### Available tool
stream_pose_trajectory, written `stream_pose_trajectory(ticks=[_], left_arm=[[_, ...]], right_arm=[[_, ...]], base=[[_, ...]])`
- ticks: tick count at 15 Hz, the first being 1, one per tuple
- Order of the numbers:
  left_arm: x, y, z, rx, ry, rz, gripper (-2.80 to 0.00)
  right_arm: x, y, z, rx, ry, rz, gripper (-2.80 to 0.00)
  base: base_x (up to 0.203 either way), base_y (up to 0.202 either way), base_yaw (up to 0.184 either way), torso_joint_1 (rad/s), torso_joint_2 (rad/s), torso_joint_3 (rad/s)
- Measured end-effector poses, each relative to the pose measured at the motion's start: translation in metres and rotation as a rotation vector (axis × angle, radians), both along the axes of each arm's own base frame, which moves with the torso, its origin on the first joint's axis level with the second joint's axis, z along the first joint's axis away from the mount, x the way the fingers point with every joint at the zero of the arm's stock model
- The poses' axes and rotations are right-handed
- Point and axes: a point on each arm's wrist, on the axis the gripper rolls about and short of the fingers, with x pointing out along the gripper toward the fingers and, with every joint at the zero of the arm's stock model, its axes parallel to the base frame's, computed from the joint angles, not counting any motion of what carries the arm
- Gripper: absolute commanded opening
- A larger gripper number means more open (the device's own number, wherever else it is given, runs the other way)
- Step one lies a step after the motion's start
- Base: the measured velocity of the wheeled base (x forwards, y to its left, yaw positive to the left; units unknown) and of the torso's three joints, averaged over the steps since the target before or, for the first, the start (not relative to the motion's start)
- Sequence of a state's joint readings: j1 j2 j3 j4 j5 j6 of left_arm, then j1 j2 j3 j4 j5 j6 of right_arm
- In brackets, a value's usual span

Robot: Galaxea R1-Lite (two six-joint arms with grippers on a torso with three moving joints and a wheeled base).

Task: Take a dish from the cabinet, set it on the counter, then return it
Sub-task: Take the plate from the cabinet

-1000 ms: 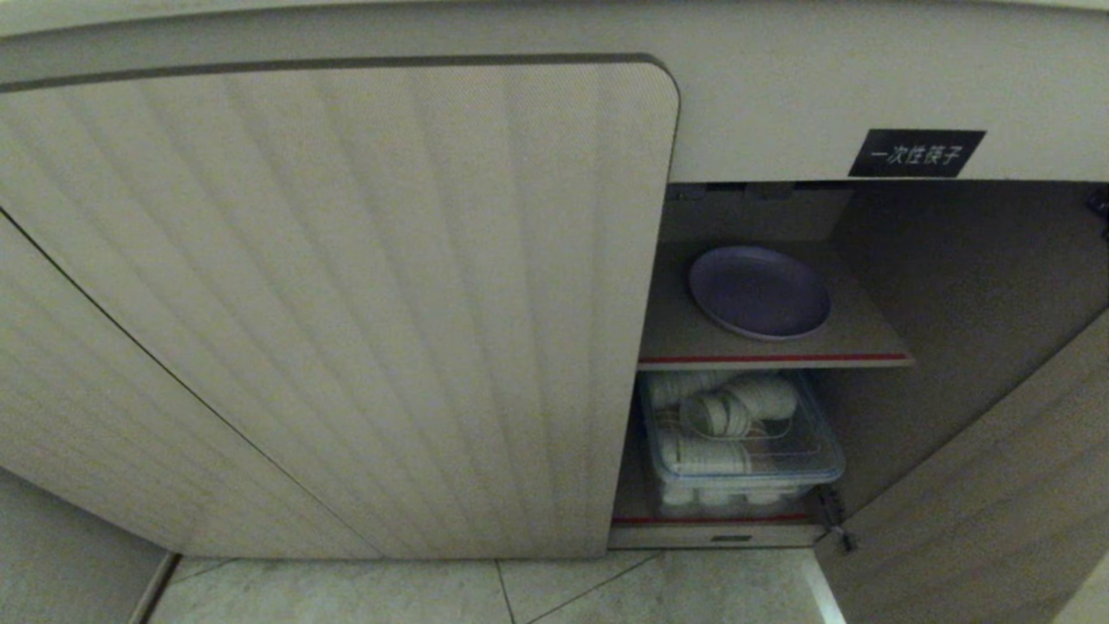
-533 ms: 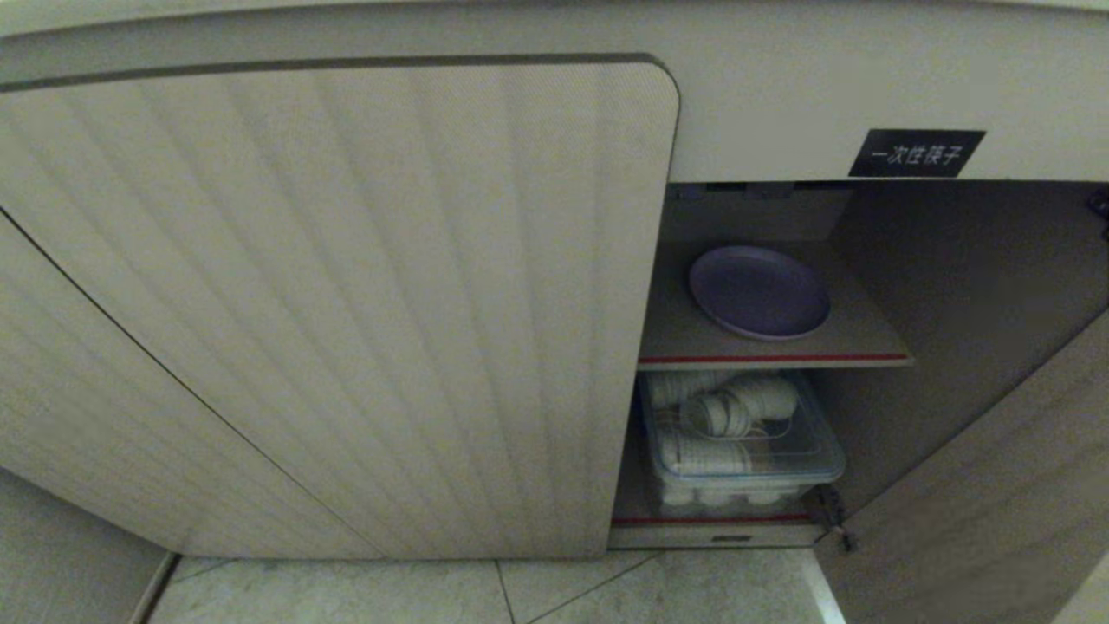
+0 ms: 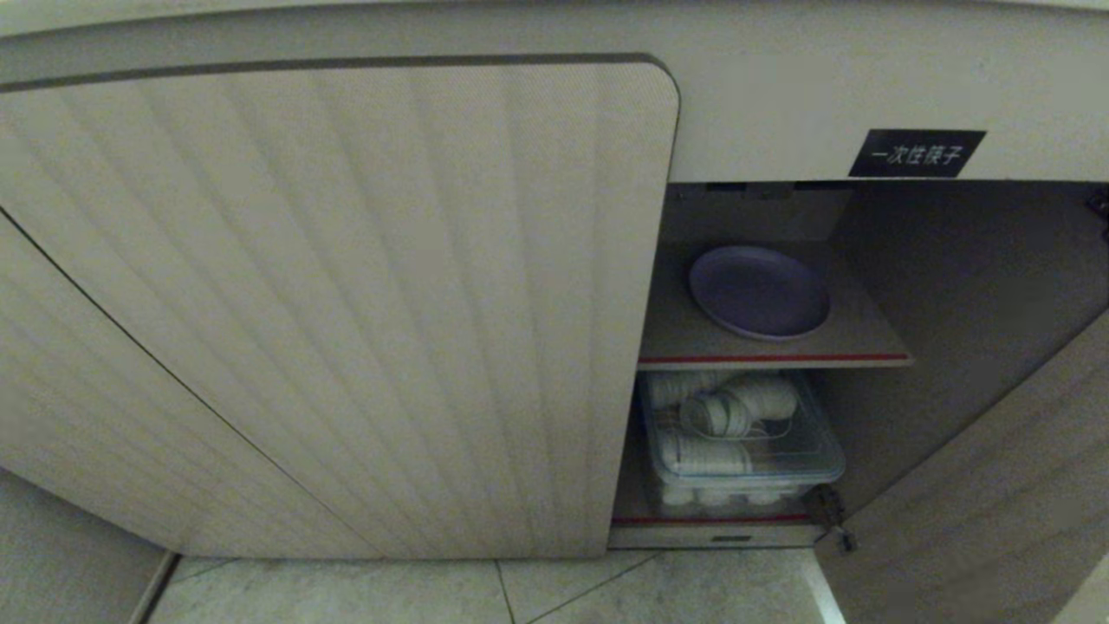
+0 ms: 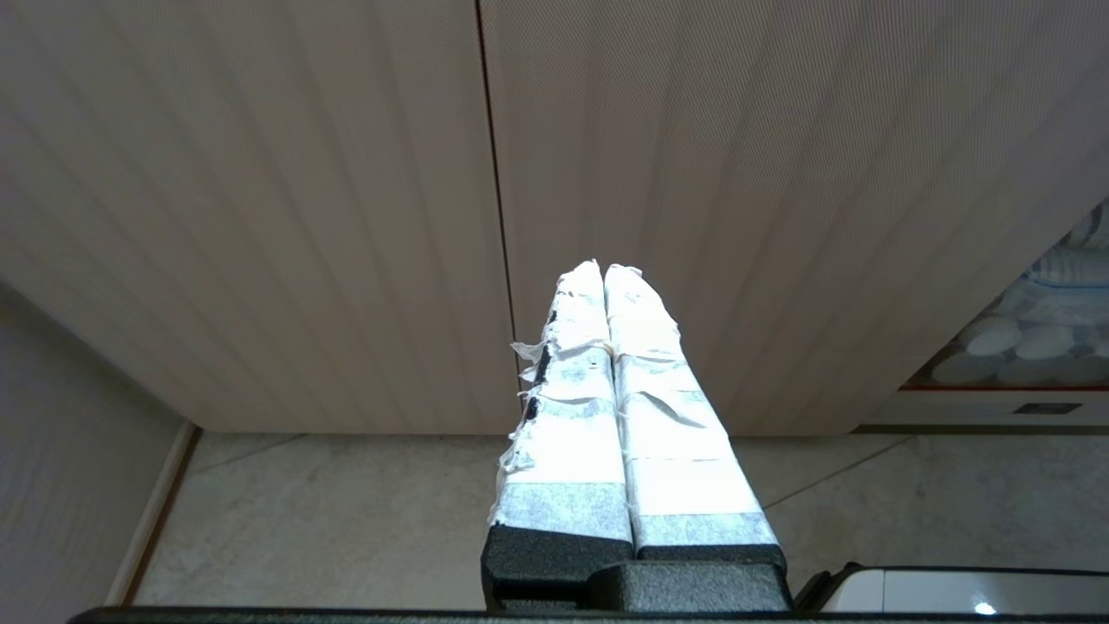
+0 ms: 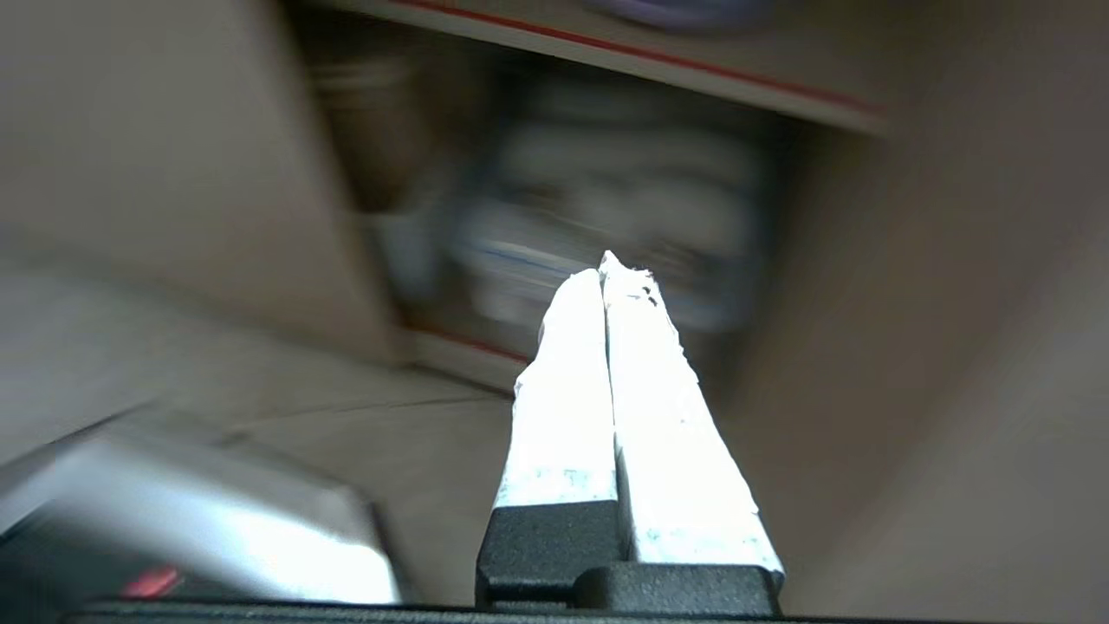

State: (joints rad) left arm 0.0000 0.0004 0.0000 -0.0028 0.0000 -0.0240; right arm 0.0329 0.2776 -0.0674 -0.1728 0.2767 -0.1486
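Beige cabinet (image 3: 346,303), tiled floor (image 3: 606,594), dim

Open cabinet (image 3: 866,217) bay: room above dish (image 3: 760,291); door (image 3: 346,303) blocks left.

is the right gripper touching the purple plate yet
Apart. In the right wrist view the shut right gripper points at the lower compartment, with the plate up on the shelf; the head view shows the plate lying alone.

cabinet (image 3: 346,303): right side open | dish (image 3: 759,291): flat on upper shelf (image 3: 858,342)
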Motion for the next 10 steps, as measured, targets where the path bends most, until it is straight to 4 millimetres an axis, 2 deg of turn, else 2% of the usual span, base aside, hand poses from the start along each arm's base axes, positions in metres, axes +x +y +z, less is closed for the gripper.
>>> stream_pose_trajectory(ticks=[4,10], left_arm=[[0.000,0.000,0.000,0.000,0.000,0.000,-2.80],[0.000,0.000,0.000,0.000,0.000,0.000,-2.80]], right_arm=[[0.019,0.006,0.023,-0.016,0.043,0.278,-2.80],[0.032,0.007,0.024,0.048,0.153,0.300,-2.80]], base=[[0.000,0.000,0.000,0.000,0.00,0.000],[0.000,0.000,0.000,0.000,0.00,0.000]])
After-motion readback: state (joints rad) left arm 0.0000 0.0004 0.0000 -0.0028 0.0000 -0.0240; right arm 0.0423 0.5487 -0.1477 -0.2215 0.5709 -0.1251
